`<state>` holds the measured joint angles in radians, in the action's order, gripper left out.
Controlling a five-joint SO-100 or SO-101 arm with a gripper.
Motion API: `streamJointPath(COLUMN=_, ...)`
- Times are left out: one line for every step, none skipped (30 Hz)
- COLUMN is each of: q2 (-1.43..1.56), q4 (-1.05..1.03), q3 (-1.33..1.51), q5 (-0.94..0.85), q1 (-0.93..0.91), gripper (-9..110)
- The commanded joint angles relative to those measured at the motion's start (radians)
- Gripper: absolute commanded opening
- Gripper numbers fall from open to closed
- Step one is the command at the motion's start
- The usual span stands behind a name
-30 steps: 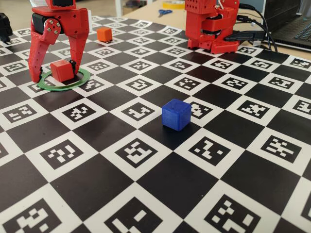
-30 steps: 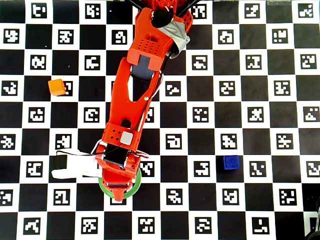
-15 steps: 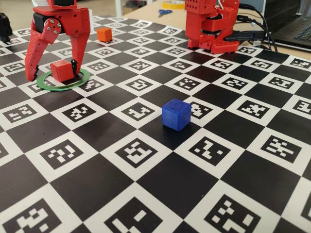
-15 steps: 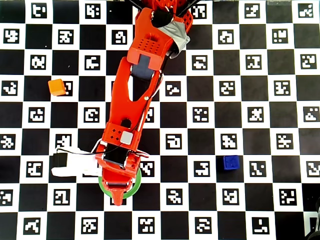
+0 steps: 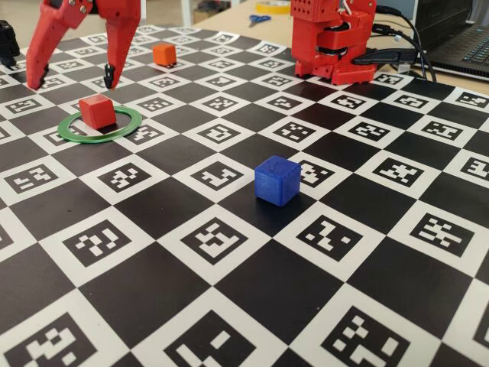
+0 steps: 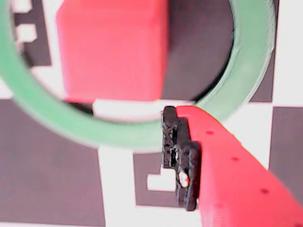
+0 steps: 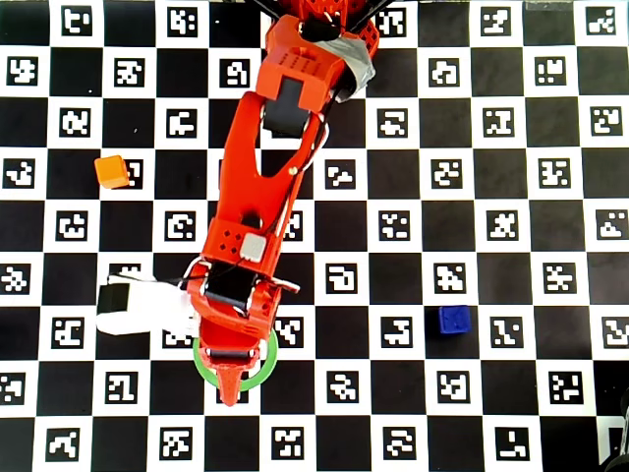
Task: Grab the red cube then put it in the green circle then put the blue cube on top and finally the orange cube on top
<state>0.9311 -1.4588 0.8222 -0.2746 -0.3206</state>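
Your end effector [image 5: 72, 76] hangs above the green circle [image 5: 130, 127] with its fingers spread wide and nothing between them. The red cube [image 5: 98, 111] sits on the worktop [image 5: 244, 306] inside the green circle, toward its far side in the fixed view, touching neither finger. The blue cube [image 5: 277, 180] rests well apart from the green circle, to its right in that view. The orange cube [image 5: 163, 53] lies beyond the circle, well away from the arm's base [image 5: 332, 42].
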Motion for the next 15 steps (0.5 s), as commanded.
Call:
streamJointPath(q2=0.209, q4=-0.044, q3=0.003, q5=0.018, q1=0.029, gripper=48)
streamJointPath(q2=0.23, q4=-0.055, q3=0.015, q5=0.026, q1=0.037, gripper=48)
streamJointPath(q2=0.252, q4=-0.061, q3=0.028, q5=0.035, q1=0.044, gripper=48)
streamJointPath(q2=0.272, q4=-0.067, q3=0.043, q5=0.046, q1=0.052, gripper=47)
streamJointPath(q2=0.293, q4=-0.075, q3=0.057, q5=0.06, q1=0.063, gripper=47)
streamJointPath(q2=0.311, q4=-0.086, q3=0.067, q5=0.074, q1=0.072, gripper=47)
streamJointPath(q2=0.33, q4=-0.095, q3=0.08, q5=0.089, q1=0.083, gripper=47)
streamJointPath(q2=0.347, q4=-0.106, q3=0.089, q5=0.107, q1=0.095, gripper=47)
streamJointPath(q2=0.362, q4=-0.118, q3=0.097, q5=0.129, q1=0.106, gripper=47)
streamJointPath(q2=0.376, q4=-0.13, q3=0.098, q5=0.155, q1=0.121, gripper=47)
streamJointPath(q2=0.39, q4=-0.144, q3=0.098, q5=0.179, q1=0.135, gripper=47)
streamJointPath(q2=0.402, q4=-0.158, q3=0.098, q5=0.195, q1=0.152, gripper=47)
streamJointPath(q2=0.414, q4=-0.17, q3=0.098, q5=0.21, q1=0.169, gripper=47)
streamJointPath(q2=0.426, q4=-0.179, q3=0.098, q5=0.235, q1=0.184, gripper=47)
streamJointPath(q2=0.439, q4=-0.189, q3=0.098, q5=0.261, q1=0.202, gripper=46)
